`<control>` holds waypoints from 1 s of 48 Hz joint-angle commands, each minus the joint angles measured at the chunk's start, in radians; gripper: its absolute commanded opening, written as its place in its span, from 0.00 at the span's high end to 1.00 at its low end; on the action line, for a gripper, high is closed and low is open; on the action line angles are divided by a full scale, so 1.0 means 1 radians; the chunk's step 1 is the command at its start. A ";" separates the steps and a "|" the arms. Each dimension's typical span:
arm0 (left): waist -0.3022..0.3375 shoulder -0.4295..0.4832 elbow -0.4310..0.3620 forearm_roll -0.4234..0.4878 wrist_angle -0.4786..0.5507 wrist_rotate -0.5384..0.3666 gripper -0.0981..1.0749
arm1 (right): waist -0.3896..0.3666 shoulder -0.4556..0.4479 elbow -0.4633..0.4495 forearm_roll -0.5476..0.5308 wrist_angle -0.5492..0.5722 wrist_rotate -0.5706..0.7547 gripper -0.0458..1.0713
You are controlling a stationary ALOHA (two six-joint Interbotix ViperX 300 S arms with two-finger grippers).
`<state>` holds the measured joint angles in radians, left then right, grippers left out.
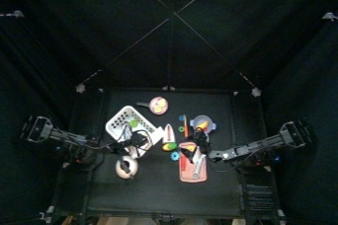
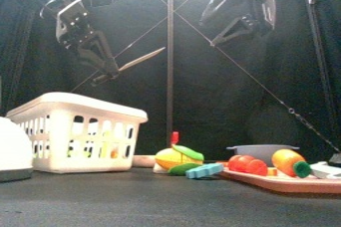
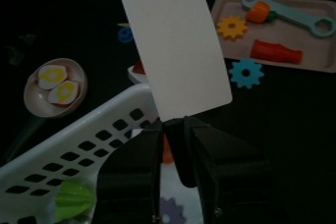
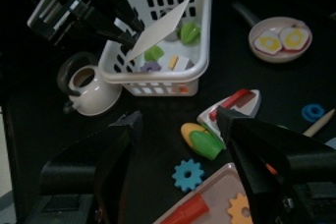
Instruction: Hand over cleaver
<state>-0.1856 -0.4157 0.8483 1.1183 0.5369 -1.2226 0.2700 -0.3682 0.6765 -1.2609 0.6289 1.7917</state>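
Above the black worktop (image 1: 224,111), the left arm holds the cleaver (image 3: 171,41) aloft, its jaws clamped on the dark handle so the pale, broad blade juts out clear of everything below. In the front view the left gripper (image 2: 96,50) hangs high at about 10 o'clock, with the cleaver (image 2: 139,62) slanting out toward the middle of the scene, well above the white basket (image 2: 74,131). The right wrist view shows the same blade (image 4: 163,24) tilted over the basket (image 4: 164,31), with the left gripper (image 4: 82,7) beside it.

The right gripper (image 2: 244,7) hangs high at about 1 o'clock in the front view, its jaws spread wide with nothing between them; from its own wrist camera the right gripper (image 4: 178,135) frames the worktop below.

Largest on the worktop is the white basket, at about 9 o'clock of the table's middle seen from above (image 1: 126,122). An orange-red board (image 1: 195,160) lies at about 5 o'clock, carrying toy food and tools, among them a carrot (image 2: 289,161) and a red toy. A small white teapot (image 4: 89,92) sits just beside the basket. A pink plate (image 3: 55,83) holding two egg halves rests up and to the right of the basket seen from above. A blue gear (image 3: 246,72) lies on the worktop near the board, and an orange gear (image 3: 233,28) lies on the board itself. A toy corn cob (image 2: 176,157) sits between basket and board.
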 commanded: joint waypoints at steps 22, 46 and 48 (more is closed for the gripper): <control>-0.023 -0.008 0.026 0.034 -0.238 0.009 0.44 | -0.031 0.080 -0.123 0.063 -0.015 0.002 0.12; -0.035 0.002 0.017 0.052 -0.241 0.009 0.45 | -0.118 0.133 -0.173 0.144 -0.256 0.002 0.12; -0.035 0.000 0.017 0.054 -0.241 0.009 0.45 | -0.130 0.138 -0.178 0.156 -0.273 0.002 0.12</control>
<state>-0.2194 -0.4142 0.8882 1.1643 0.2991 -1.2149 0.1672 -0.2240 0.5323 -1.1229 0.3912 1.7948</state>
